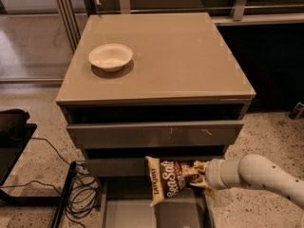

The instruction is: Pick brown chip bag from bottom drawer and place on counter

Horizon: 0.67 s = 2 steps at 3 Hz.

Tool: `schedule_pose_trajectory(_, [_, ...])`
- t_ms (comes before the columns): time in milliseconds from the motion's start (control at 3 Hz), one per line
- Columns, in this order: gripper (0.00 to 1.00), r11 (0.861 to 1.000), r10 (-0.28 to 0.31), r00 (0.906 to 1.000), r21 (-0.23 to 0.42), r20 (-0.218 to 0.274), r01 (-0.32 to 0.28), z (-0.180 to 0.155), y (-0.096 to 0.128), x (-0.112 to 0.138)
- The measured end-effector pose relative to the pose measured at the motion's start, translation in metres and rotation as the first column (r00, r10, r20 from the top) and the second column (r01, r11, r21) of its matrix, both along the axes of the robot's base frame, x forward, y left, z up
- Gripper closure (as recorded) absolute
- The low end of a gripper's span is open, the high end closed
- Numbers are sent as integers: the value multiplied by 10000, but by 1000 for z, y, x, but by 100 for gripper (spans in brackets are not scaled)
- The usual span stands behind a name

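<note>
Lifting out, by the look of it: bag clamped at its right end in jaws low at the cabinet's front, held tilted just above drawer. Next, probably: raise clear of upper drawer fronts, swing over bench, set down apart from bowl, release

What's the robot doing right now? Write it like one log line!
end effector: shut on brown chip bag, over bottom drawer | counter: bag not yet there | white bowl: on counter
</note>
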<state>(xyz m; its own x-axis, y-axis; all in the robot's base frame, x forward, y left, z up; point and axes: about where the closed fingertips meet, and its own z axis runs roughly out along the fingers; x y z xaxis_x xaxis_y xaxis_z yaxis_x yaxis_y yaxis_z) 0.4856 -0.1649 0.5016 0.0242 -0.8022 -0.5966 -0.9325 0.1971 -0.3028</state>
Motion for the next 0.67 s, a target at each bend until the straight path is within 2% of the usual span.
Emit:
schedule_pose_trajectory(333, [100,9999,121,9999,-70,-72,-121,-2,4,-4])
schedule_pose_trajectory(667, [100,9997,139,9992,-202,369,-132,27,-5,-16])
